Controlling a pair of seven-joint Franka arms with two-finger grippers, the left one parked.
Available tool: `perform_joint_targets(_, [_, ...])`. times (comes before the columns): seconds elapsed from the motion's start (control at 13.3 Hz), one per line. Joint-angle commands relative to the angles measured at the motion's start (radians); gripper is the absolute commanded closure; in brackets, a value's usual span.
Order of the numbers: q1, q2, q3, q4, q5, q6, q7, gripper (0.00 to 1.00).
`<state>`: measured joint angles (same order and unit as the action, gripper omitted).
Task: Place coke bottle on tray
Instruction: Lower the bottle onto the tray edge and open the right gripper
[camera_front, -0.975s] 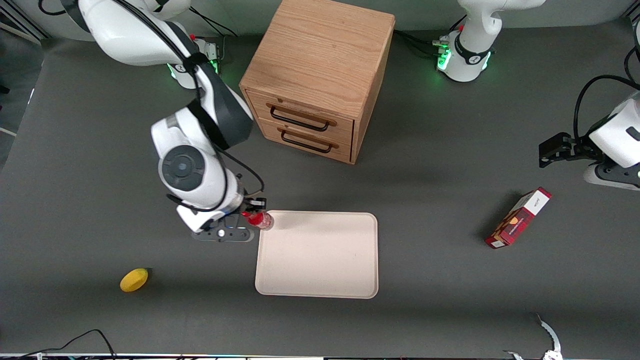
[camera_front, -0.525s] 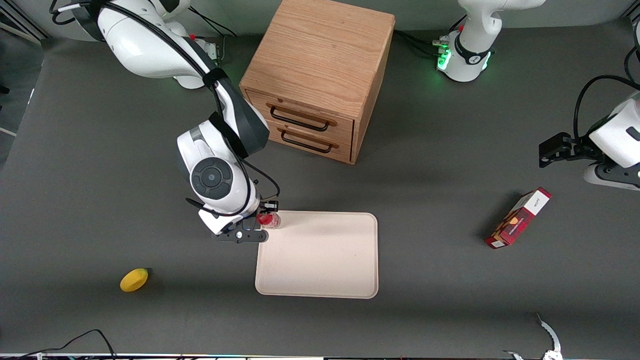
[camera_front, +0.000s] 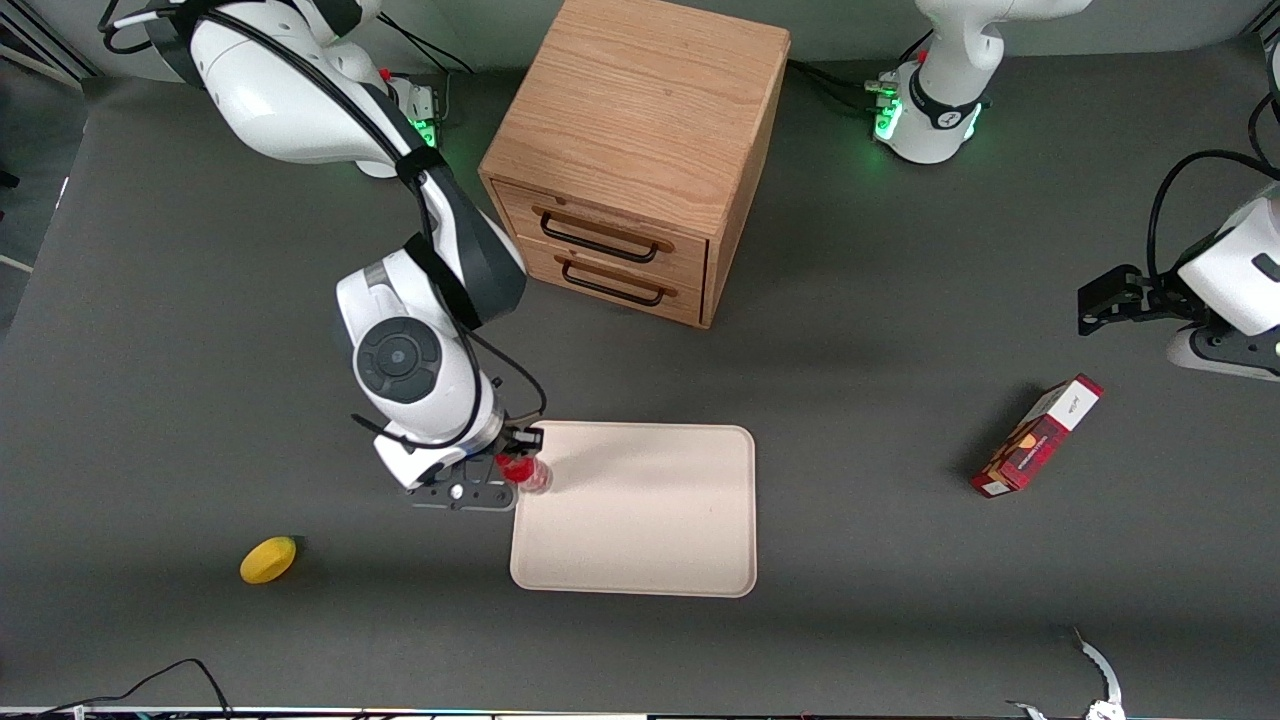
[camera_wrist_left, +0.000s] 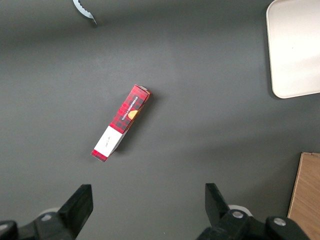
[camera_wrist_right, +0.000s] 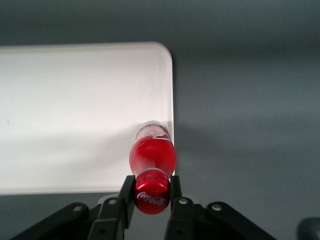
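Pincer (camera_wrist_right: 151, 196) clenched on cap of coke bottle (camera_wrist_right: 152, 155), w/ bottle upright over tray (camera_front: 640, 520), at rim toward working arm's end. Wooden cabinet (camera_front: 630, 150) farther from front camera; yellow fruit (camera_front: 268, 559) on surface (camera_front: 900, 600) nearer.

A: Where's the gripper (camera_front: 512, 466)?
B: Over the tray's (camera_front: 640, 520) rim, at the edge toward the working arm's end, clamped on the coke bottle (camera_front: 527, 474) at its cap.
A: Bottle on the tray?
B: Base sits just inside that edge (camera_wrist_right: 152, 131); touching or not, can't tell.
A: Rest?
B: Cabinet (camera_front: 632, 150) with 2 drawers, farther from the camera than the tray. Carton box (camera_front: 1037, 436) toward the parked arm's end. Lemon (camera_front: 268, 559) toward the working arm's end, nearer the camera than the gripper.
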<state>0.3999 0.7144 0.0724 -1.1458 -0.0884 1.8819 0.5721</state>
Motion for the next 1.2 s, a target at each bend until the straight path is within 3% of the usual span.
perform_joint_targets(0.0, [-0.001,0.086,-0.020,0.176,-0.017,-0.014,-0.043,1.00])
perform_joint_targets(0.97, [0.008,0.203,-0.019,0.222,-0.016,0.106,-0.047,1.00])
perform_joint_targets(1.05, [0.010,0.204,-0.019,0.222,-0.016,0.106,-0.043,0.81])
perform_joint_targets(1.12, [0.010,0.210,-0.019,0.222,-0.017,0.106,-0.025,0.55])
